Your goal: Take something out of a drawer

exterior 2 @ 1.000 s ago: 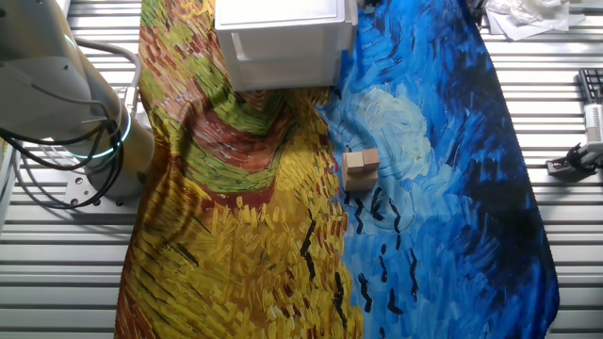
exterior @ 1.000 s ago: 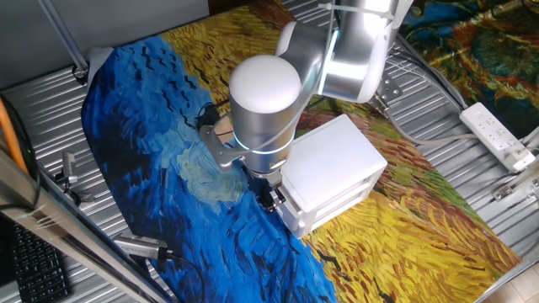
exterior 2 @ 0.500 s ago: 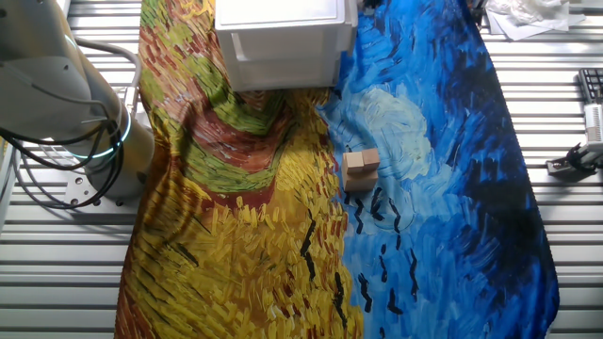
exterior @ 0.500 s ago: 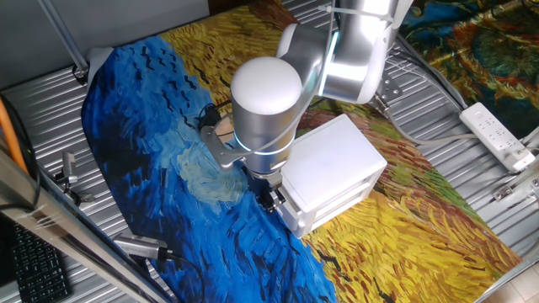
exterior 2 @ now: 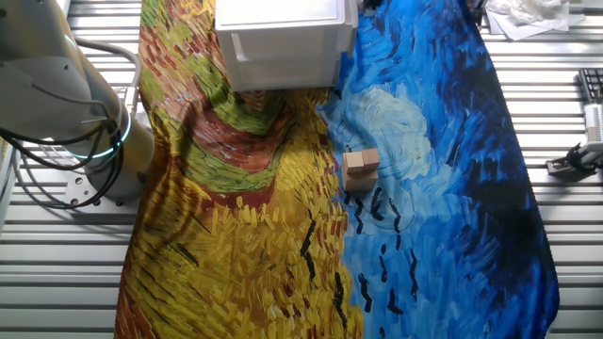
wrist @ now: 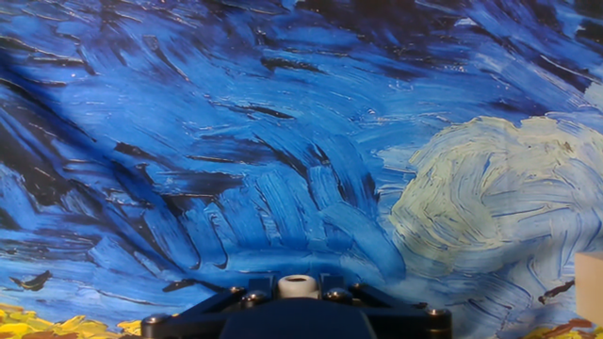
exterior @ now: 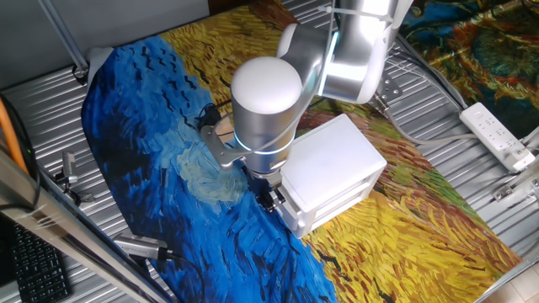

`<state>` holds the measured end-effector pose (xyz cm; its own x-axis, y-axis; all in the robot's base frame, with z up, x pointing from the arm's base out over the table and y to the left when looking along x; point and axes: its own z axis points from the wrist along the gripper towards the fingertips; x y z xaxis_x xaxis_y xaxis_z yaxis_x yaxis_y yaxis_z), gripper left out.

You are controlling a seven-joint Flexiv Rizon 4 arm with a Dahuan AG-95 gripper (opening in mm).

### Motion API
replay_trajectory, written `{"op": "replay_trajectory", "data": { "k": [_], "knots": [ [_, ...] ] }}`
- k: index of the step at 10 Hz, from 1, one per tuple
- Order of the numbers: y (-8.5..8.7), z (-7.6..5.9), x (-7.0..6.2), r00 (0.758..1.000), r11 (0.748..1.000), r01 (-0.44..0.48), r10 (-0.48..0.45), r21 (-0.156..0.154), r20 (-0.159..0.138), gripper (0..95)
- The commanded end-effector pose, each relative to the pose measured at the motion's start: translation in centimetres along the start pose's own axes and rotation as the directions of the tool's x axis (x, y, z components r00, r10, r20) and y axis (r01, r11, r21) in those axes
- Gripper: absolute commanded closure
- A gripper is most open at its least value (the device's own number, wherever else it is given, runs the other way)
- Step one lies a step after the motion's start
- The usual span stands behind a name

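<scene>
The small white cabinet stands on the painted cloth; it also shows at the top edge of the other fixed view. Its drawer faces the blue side of the cloth and looks pushed in. My gripper is right at that drawer front. In the hand view my gripper has the small round white knob between its dark fingers, shut on it. The inside of the drawer is hidden.
A small wooden block lies on the blue cloth a short way from the cabinet, and its edge shows at the right of the hand view. A power strip lies at the right. The arm's base stands beside the cloth.
</scene>
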<state>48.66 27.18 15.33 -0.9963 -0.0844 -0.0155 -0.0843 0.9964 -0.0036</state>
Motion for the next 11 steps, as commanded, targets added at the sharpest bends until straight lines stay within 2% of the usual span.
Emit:
{"op": "replay_trajectory", "data": {
  "k": [1,11],
  "knots": [
    [-0.12,0.03,0.00,1.000,1.000,0.000,0.000,0.000,0.000,95.0],
    [-0.36,-0.03,-0.06,1.000,1.000,0.001,-0.001,-0.002,-0.001,95.0]
  ]
}}
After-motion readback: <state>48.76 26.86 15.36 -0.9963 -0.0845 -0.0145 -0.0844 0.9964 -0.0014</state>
